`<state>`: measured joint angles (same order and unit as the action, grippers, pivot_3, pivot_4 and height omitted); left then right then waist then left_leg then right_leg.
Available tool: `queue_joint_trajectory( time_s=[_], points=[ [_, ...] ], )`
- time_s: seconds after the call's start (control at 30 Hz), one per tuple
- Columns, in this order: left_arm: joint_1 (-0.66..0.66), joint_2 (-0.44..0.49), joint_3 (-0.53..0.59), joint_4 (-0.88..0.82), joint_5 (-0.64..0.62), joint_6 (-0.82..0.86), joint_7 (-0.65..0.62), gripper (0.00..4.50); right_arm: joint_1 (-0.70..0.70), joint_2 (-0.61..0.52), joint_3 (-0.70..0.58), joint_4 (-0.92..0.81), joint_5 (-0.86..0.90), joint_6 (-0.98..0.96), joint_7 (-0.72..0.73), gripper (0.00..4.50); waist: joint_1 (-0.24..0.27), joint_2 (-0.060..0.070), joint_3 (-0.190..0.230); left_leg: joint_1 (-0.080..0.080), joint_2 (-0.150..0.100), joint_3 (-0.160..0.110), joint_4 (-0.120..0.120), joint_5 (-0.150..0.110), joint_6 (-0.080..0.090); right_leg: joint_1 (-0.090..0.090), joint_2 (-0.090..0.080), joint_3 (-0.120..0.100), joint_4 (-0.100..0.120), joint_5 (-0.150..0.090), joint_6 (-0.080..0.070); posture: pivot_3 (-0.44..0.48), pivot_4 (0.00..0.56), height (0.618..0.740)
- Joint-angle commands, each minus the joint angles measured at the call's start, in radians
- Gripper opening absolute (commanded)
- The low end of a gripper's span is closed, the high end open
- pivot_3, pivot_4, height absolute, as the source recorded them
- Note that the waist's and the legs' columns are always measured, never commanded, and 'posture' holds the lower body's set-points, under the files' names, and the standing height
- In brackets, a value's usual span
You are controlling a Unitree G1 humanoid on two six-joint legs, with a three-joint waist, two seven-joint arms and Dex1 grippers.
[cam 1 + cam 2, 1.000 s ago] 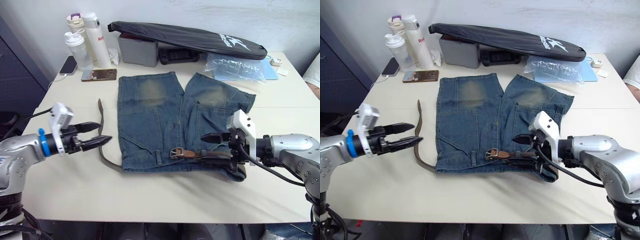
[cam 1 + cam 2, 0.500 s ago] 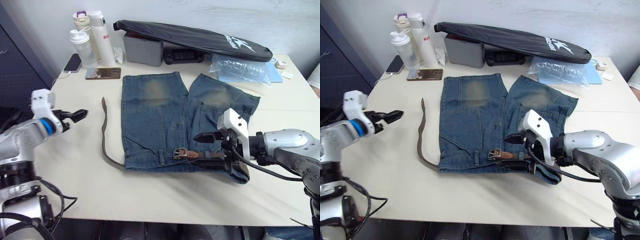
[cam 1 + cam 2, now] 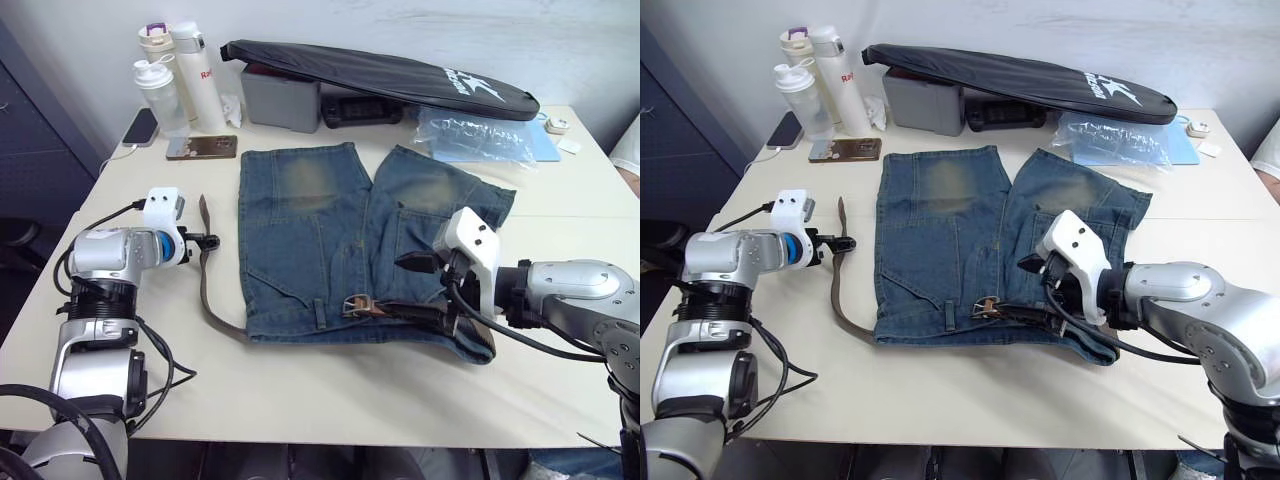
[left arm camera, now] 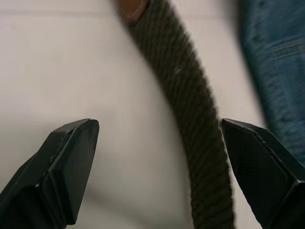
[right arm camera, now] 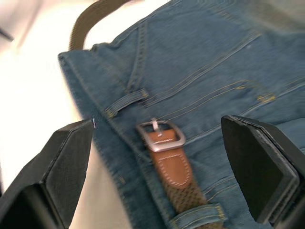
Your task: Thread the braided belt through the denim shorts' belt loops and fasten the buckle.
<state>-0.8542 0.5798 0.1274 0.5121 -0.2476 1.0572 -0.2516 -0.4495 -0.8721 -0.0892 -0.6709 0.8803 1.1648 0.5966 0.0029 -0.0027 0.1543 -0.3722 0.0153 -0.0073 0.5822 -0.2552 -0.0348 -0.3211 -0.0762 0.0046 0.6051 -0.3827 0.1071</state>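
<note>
Both grippers are spread wide and hold nothing. Left gripper hangs low over the free end of the braided belt — in its wrist view the dark woven strap runs between the two black fingers, closer to one of them, and the tan leather tip lies just ahead of the fingertips. I cannot tell if a finger touches the strap. From this gripper, the denim shorts lie just beside the strap on its right side, flat on the table, legs pointing away from the robot.

Right gripper hovers over the waistband, its fingers wide apart on both sides of the buckle. Silver frame of the buckle lies on the denim between the fingers, with the tan leather piece and the braided strap running back from it toward the gripper and passing under a belt loop. Another belt loop sits just beyond the buckle, with no strap through it. Further ahead the belt comes out past the corner of the shorts and curves away over the bare table — toward the left gripper.

Well beyond both grippers, at the far edge, stand three bottles, a phone, a grey box under a long black bag, and a clear plastic bag.
</note>
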Motion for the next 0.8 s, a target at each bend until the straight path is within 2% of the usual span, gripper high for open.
queue_joint_trajectory(
  time_s=[0.03,0.23,0.27,0.4,0.43,0.53,0.57,0.73,0.8],
  points=[
    [-0.028,-0.029,0.028,0.004,0.006,-0.002,0.024,3.15,-0.012,-0.002,-0.034,-0.045,0.014,-0.005,-0.026,4.50,0.001,0.000,0.000,0.000,0.000,0.000,0.000,0.000,0.000,0.000,0.000,0.000,0.000,0.000,0.000,0.000,0.150,0.740],
    [-0.016,-0.056,0.047,-0.014,0.028,-0.031,0.058,0.28,-0.009,-0.012,-0.033,-0.040,0.005,-0.019,-0.040,4.50,0.004,0.000,0.000,0.000,0.000,0.001,0.001,0.000,0.000,0.000,-0.001,0.000,0.001,0.000,0.001,0.000,0.150,0.740],
    [-0.006,-0.047,0.050,-0.020,0.038,-0.070,0.059,0.02,-0.008,-0.017,-0.031,-0.038,0.000,-0.022,-0.039,4.50,0.004,0.000,0.000,0.000,0.000,0.001,0.001,0.000,0.000,0.000,0.000,0.000,0.001,0.000,0.001,0.000,0.150,0.740],
    [0.041,-0.014,0.015,-0.100,0.073,-0.212,0.021,0.02,-0.008,-0.032,-0.018,-0.020,-0.022,-0.039,-0.026,4.50,0.002,-0.001,0.000,0.000,0.000,0.002,0.002,0.000,-0.001,-0.001,0.000,0.000,0.001,0.000,0.001,0.000,0.150,0.740],
    [0.059,0.002,-0.027,-0.133,0.101,-0.276,-0.009,0.02,-0.009,-0.034,-0.015,-0.016,-0.026,-0.043,-0.023,4.50,0.000,-0.001,0.000,0.000,0.000,0.002,0.002,0.000,-0.001,-0.001,0.000,0.000,0.001,0.000,0.001,0.000,0.150,0.740],
    [0.124,0.137,-0.280,-0.226,0.325,-0.582,-0.128,0.02,-0.009,-0.037,-0.009,-0.007,-0.039,-0.054,-0.013,4.50,-0.003,-0.001,0.000,0.001,0.001,0.003,0.001,0.001,-0.002,-0.001,0.001,0.001,0.000,0.000,0.001,0.000,0.150,0.740],
    [0.141,0.170,-0.328,-0.247,0.376,-0.699,-0.149,0.02,-0.008,-0.040,-0.006,-0.006,-0.046,-0.058,-0.009,4.50,-0.004,0.000,0.000,0.001,0.001,0.003,0.000,0.002,-0.003,-0.001,0.001,0.001,0.000,0.000,0.001,0.000,0.150,0.740],
    [0.195,0.211,-0.364,-0.275,0.439,-1.044,-0.183,0.02,-0.001,-0.050,0.001,-0.001,-0.074,-0.075,0.009,4.50,0.000,0.001,-0.001,0.001,0.001,0.005,-0.003,0.002,-0.003,-0.001,0.001,0.003,-0.004,0.000,0.001,0.000,0.150,0.740],
    [0.217,0.213,-0.359,-0.290,0.412,-1.164,-0.218,0.02,0.003,-0.055,0.003,0.001,-0.082,-0.080,0.013,4.50,0.001,0.001,-0.001,0.001,0.001,0.005,-0.003,0.002,-0.002,-0.001,0.000,0.003,-0.004,0.000,0.001,0.000,0.150,0.740]
  ],
)
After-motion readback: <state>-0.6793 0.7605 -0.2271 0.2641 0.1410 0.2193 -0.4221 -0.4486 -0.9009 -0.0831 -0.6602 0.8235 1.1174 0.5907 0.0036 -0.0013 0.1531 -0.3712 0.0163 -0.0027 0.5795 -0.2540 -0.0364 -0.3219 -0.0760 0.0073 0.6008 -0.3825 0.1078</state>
